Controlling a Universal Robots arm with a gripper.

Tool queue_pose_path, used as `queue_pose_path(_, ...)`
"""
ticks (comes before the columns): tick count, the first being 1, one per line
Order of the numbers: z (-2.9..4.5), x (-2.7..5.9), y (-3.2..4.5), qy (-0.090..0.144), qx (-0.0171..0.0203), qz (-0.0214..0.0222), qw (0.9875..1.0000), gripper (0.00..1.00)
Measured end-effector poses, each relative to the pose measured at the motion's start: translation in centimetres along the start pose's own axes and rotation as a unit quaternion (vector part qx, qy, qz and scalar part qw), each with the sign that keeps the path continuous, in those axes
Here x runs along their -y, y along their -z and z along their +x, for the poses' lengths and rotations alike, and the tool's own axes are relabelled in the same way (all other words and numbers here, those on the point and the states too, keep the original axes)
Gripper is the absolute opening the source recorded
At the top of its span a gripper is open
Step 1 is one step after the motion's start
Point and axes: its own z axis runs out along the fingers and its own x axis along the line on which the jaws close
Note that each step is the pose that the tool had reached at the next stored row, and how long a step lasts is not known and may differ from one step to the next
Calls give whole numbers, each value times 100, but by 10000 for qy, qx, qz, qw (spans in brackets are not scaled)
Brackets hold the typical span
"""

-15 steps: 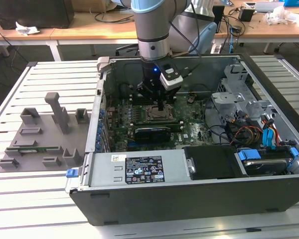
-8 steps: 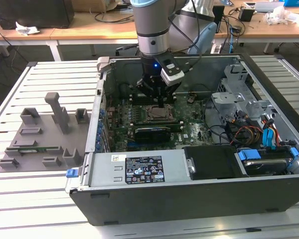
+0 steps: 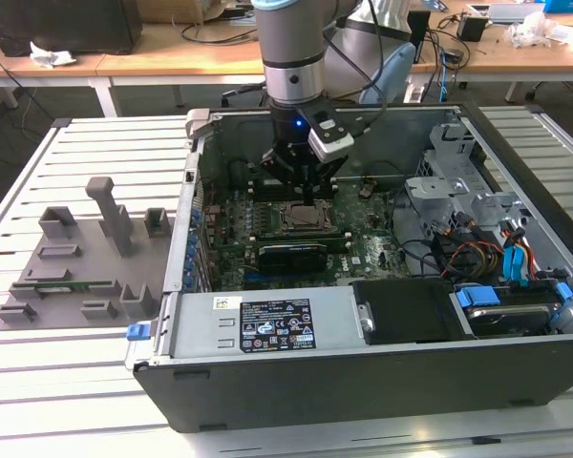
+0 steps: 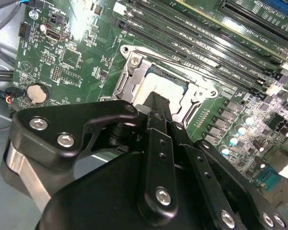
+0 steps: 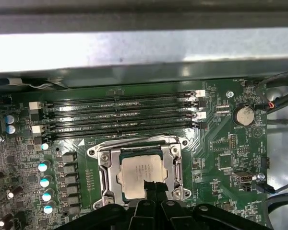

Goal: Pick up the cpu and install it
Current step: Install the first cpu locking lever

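Note:
The cpu (image 5: 139, 172) is a silvery square chip lying flat inside the open metal frame of the motherboard socket (image 5: 103, 167), slightly skewed to the frame. It is also visible in the second wrist view, cpu (image 4: 165, 88). My gripper (image 3: 310, 196) hangs straight down over the socket (image 3: 301, 218) inside the open computer case. Its black fingers are pressed together into one narrow tip, gripper (image 5: 152, 184), gripper (image 4: 156, 101), which stands over one edge of the chip. Whether the tip touches the chip I cannot tell. Nothing is held between the fingers.
Memory slots (image 5: 120, 115) run beside the socket, and a coin battery (image 5: 243, 115) sits further off. The case walls (image 3: 196, 191), power supply (image 3: 267, 324) and drive cage with cables (image 3: 458, 219) hem in the board. Grey fixture blocks (image 3: 86, 258) stand on the slatted table at the exterior view's left.

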Motion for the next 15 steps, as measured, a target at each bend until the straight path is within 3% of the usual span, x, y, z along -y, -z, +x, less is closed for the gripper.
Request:
queue_pose_path(1, 0, 8, -5, 5, -46, 4, 10000, 11)
queue_pose_path(2, -1, 20, -10, 10, -117, 9, 9999, 11)
queue_pose_path(3, -4, 39, -18, 21, -228, 18, 9997, 11)
queue_pose_path(4, -6, 49, -22, 27, -287, 22, 9996, 11)
queue_pose_path(15, -35, 69, -18, 133, -291, 13, 9995, 11)
